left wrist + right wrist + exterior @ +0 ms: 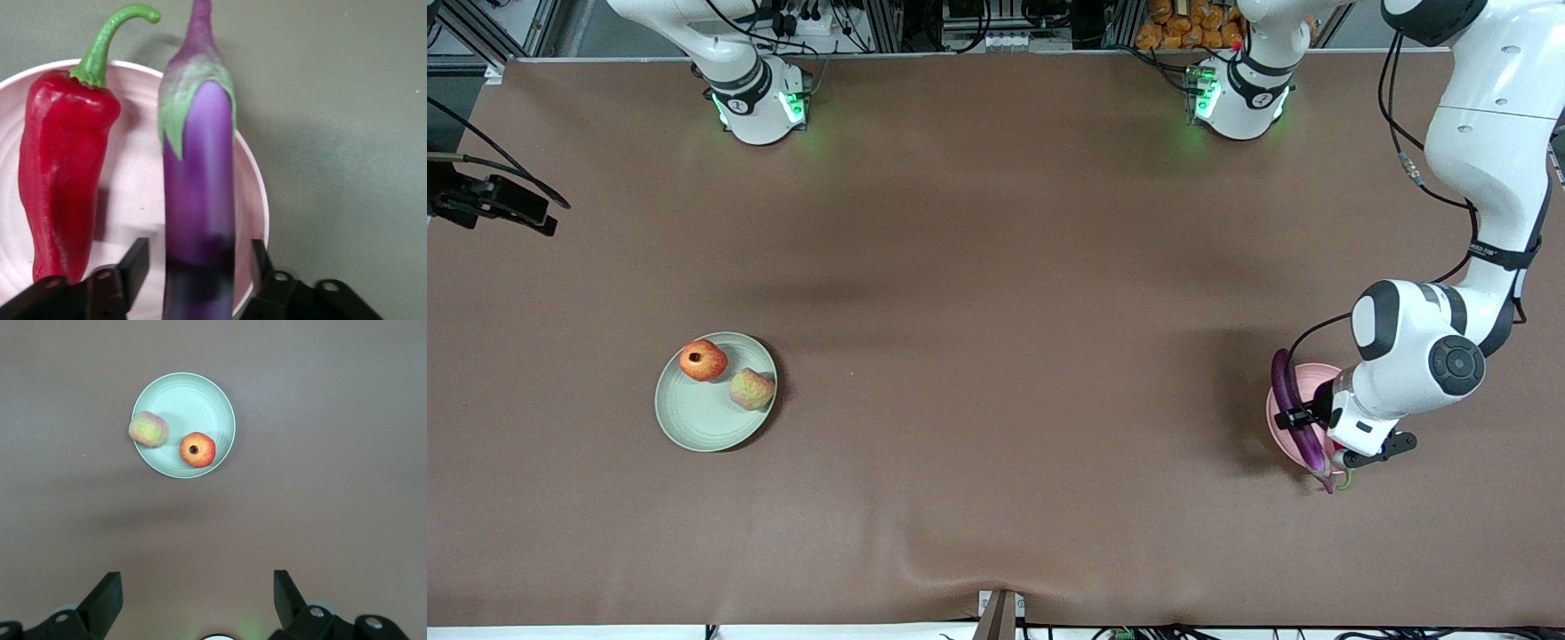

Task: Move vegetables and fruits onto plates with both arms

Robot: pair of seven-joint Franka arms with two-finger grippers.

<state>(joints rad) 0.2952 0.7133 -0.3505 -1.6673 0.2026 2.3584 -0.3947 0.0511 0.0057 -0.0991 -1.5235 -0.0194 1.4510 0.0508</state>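
Right now your left end effector (200, 267) sits low over the pink plate (1288, 411) at the left arm's end of the table (996, 267), its fingers (133, 263) spread on either side of the purple eggplant (199, 200), which lies across the plate's rim. The pads do not touch the eggplant. The red chili pepper (63, 180) lies on that plate beside it (green stem curling past the rim). Your right end effector (197, 600) waits wide and empty, high above the table. On the green plate (703, 418), toward the right arm's end, the pomegranate (703, 360) and peach (751, 389) rest near each other.

table: brown cloth (996, 267) | orange packets (1183, 27) above table's top edge | black device (489, 204) at edge
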